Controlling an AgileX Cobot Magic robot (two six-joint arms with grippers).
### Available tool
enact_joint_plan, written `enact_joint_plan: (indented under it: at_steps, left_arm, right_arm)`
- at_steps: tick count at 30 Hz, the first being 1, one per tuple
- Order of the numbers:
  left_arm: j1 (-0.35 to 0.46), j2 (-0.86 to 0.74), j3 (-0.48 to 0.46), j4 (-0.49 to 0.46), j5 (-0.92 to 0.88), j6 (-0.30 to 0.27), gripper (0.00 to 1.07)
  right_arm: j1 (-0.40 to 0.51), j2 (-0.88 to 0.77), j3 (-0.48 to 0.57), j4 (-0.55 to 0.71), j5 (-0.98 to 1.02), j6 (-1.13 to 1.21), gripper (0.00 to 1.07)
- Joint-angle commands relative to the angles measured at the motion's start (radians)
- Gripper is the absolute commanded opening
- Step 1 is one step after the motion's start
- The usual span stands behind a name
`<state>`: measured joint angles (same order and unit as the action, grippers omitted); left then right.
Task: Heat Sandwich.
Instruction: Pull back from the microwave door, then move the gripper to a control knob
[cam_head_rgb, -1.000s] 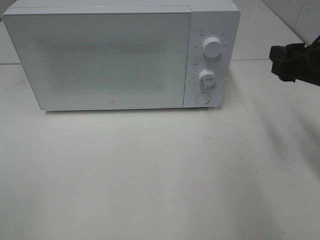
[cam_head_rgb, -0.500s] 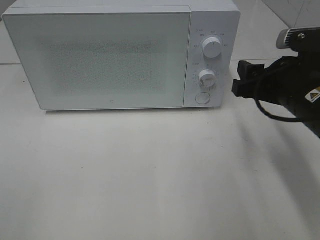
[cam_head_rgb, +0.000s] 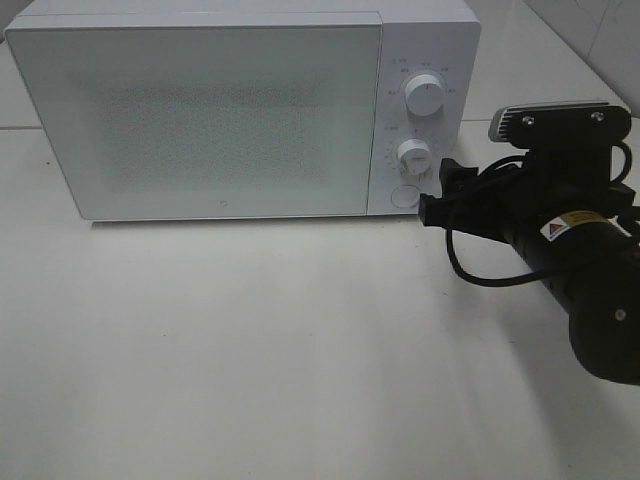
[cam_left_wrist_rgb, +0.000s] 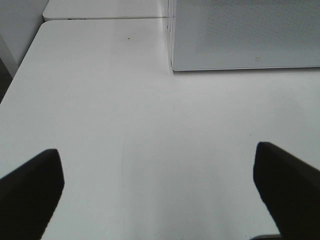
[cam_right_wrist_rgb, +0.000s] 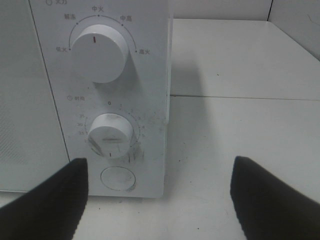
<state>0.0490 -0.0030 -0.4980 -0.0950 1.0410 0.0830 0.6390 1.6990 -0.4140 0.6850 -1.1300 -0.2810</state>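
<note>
Sandwich: not in any view. It could be behind the shut door, cannot tell. Left to right:
- left gripper: jaws spread wide, holding nothing, hovering over the bare table near the left front corner of the microwave. It is out of the way, fine there.
- door: fully shut and frosted, nothing readable through it.
- panel: 2 knobs, upper knob and lower timer knob, with a round button under them.
- right gripper: jaws wide apart, empty, just beside the panel's right edge at button height, not touching.

My read: the step is pressing the button to pop the door. The wrist view puts the jaw centreline off the panel edge. Shift toward the door until 1 fingertip faces the button, or close the jaws first for a blunt pusher. Push straight in with a short stroke and stay clear of the timer knob just above. The box may slide back, so press gently.
</note>
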Motion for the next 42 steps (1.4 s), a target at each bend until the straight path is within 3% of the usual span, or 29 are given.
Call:
enact_joint_plan:
  at_steps: [1,23,42]
  left_arm:
    - [0.001,-0.027,0.003,-0.001,-0.003,-0.009,0.98]
    - [0.001,-0.027,0.003,-0.001,-0.003,-0.009,0.98]
    - [0.001,-0.027,0.003,0.000,-0.003,-0.008,0.98]
  right_arm:
    - [0.006,0.039,-0.048,0.005,-0.008,-0.008,0.75]
    - [0.006,0.248,-0.253,-0.002,0.013,0.014,0.75]
    - [-0.047,0.368,-0.390,-0.048,0.042,-0.002,0.75]
